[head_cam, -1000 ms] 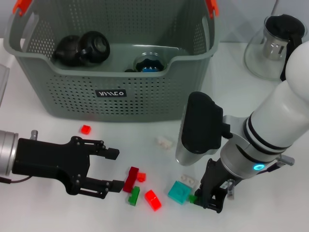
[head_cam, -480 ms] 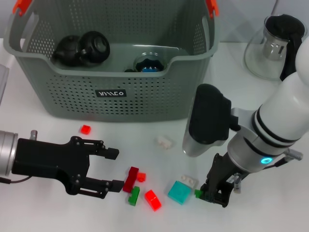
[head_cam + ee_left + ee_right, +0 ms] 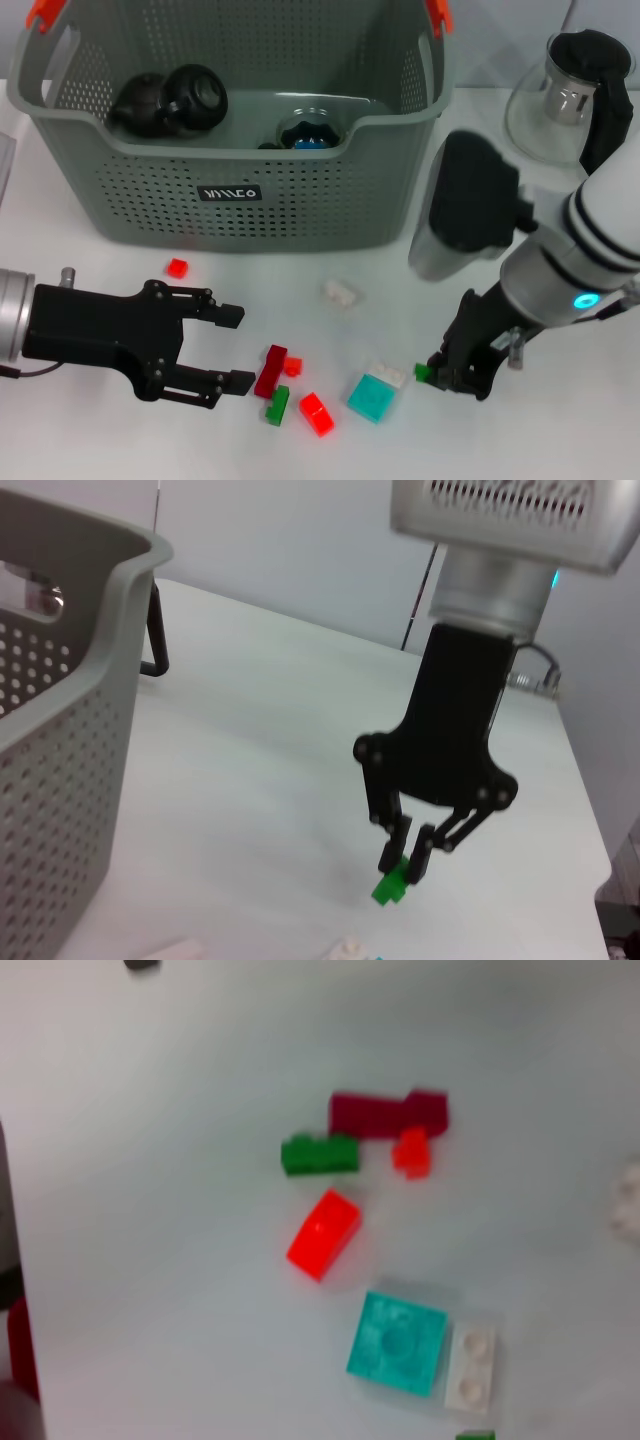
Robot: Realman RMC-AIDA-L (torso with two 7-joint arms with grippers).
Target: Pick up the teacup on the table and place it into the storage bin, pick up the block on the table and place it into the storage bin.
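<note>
Since 1 s ago the right gripper (image 3: 447,378) has slid to the robot's right and come up a bit w/ the small green block (image 3: 423,372), now clear of the teal block (image 3: 372,397) and the white brick (image 3: 388,374) touching it. Fingers (image 3: 390,852) are clamped on the green block's top, seen plainly in left wrist view; whether it's fully off the table (image 3: 560,420) I can't tell. Block looks light, rigid, smooth plastic: prob. slippery, so a pinch across flat sides, centred, is best; it's gripped near one edge, could twist out. Left gripper (image 3: 232,347) hovers on the robot's left, jaws spread and empty, just beside the dark red block (image 3: 270,369). Storage bin (image 3: 240,195) stands well behind, w/ dark cups inside; next is lift & carry over its rim.
</note>
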